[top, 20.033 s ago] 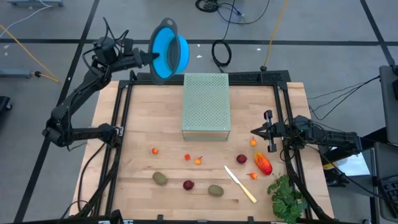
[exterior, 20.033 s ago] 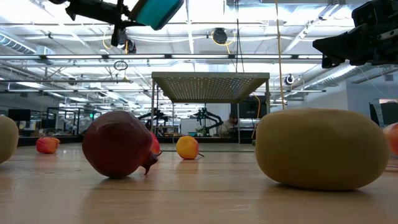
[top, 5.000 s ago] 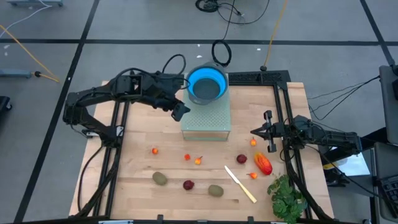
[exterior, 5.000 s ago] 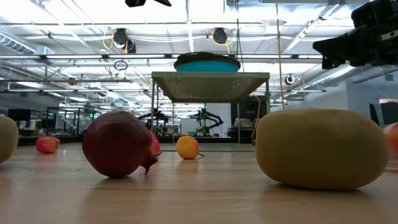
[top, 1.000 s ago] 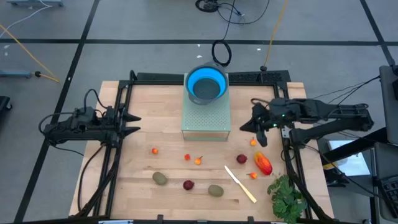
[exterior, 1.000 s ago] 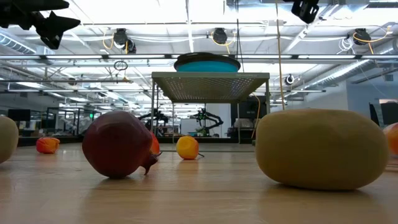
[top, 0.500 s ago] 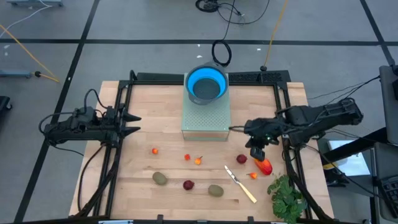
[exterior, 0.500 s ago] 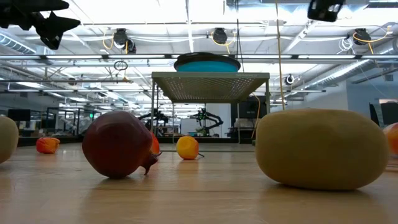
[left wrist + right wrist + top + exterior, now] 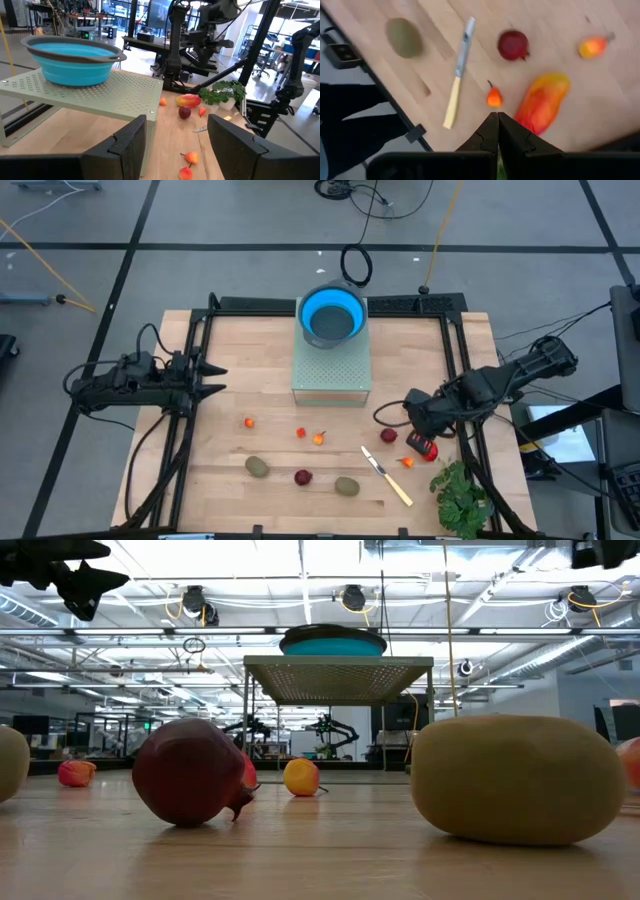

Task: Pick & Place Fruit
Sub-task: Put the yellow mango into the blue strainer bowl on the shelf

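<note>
Swinging down from beside the rack, the right pincer (image 9: 497, 116) is hovering shut over the red-orange fruit (image 9: 542, 102); it needs opening first.

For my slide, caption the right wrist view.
Shut right gripper hovers above the red-orange oval fruit, with knife, dark red ball and kiwi nearby.

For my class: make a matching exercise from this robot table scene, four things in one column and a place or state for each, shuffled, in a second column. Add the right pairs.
1. blue bowl
2. cream knife
3. right gripper
4. left gripper

A. open, at the table's left edge
B. shut, above the red-orange oval fruit
C. on the perforated green stand
D. flat on the wood beside the leafy bunch

Pairs: 1-C, 2-D, 3-B, 4-A
</note>
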`<act>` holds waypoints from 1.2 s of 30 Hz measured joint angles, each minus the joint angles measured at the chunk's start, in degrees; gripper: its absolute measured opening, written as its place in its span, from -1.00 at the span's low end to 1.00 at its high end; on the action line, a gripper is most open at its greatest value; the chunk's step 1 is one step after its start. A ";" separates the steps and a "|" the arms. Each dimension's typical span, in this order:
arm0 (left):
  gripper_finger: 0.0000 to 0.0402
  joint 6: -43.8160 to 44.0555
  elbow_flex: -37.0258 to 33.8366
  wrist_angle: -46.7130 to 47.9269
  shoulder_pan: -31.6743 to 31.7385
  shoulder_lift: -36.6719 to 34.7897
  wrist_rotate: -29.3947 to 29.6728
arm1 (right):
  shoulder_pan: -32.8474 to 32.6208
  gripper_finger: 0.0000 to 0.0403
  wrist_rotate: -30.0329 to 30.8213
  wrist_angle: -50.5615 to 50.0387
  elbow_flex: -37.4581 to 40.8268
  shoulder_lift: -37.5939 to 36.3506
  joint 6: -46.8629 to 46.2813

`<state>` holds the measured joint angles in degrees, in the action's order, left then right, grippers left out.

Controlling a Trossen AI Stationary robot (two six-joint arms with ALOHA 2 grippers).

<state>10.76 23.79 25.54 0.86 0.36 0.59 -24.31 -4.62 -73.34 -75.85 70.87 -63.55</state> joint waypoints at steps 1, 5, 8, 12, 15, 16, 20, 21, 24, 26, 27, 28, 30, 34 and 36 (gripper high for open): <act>0.05 0.03 0.00 0.00 0.00 0.00 0.01 | -0.61 -1.00 -0.04 -0.94 0.00 0.00 -1.86; 0.05 0.24 0.00 0.02 0.00 0.00 -0.01 | -2.44 -1.00 -0.13 -4.08 0.00 -0.02 -8.28; 0.05 0.46 0.00 0.02 0.00 0.00 -0.01 | -3.34 -1.00 -0.19 -6.00 0.00 -0.02 -12.79; 0.05 0.48 0.00 0.02 0.00 0.00 -0.01 | -3.94 -1.00 -1.98 -7.21 0.00 -0.02 -16.19; 0.05 0.48 0.00 0.02 0.00 0.00 -0.01 | -3.94 -1.00 -3.43 -7.09 0.00 -0.02 -17.47; 0.05 0.50 0.00 0.02 0.00 0.00 -0.01 | -3.94 -1.00 -3.47 -7.07 0.00 -0.02 -17.72; 0.05 1.05 0.02 0.00 0.00 0.00 -0.03 | -3.94 -1.00 -3.31 -7.15 0.00 -0.02 -17.81; 0.05 1.62 0.02 0.00 0.00 0.00 -0.03 | -3.94 -1.00 -3.16 -7.15 0.00 -0.02 -17.81; 0.05 2.03 0.02 0.00 0.01 0.00 -0.06 | -3.94 -1.00 -3.06 -7.16 0.00 -0.02 -17.75; 0.05 2.03 0.02 -0.01 0.00 0.00 -0.06 | -3.94 -0.98 -3.06 -7.27 0.00 -0.02 -17.68; 0.05 2.03 0.02 -0.02 0.00 0.00 -0.06 | -3.94 -0.97 -3.03 -7.31 0.00 -0.02 -17.64; 0.05 2.03 0.02 -0.02 0.00 0.00 -0.06 | -3.94 -0.94 -2.98 -7.32 0.00 -0.02 -17.44; 0.05 2.03 0.02 -0.02 0.00 0.00 -0.06 | -3.94 -0.88 -2.94 -7.32 0.00 -0.02 -16.89; 0.05 2.03 0.02 -0.03 0.00 0.00 -0.06 | -3.94 -0.71 -2.95 -7.32 0.00 -0.02 -16.81; 0.05 2.03 0.02 -0.04 0.02 0.00 -0.05 | -3.94 -0.59 -2.93 -7.32 0.00 -0.02 -16.81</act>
<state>12.80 23.81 25.50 0.88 0.36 0.54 -28.25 -7.56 -80.66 -75.85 70.85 -80.36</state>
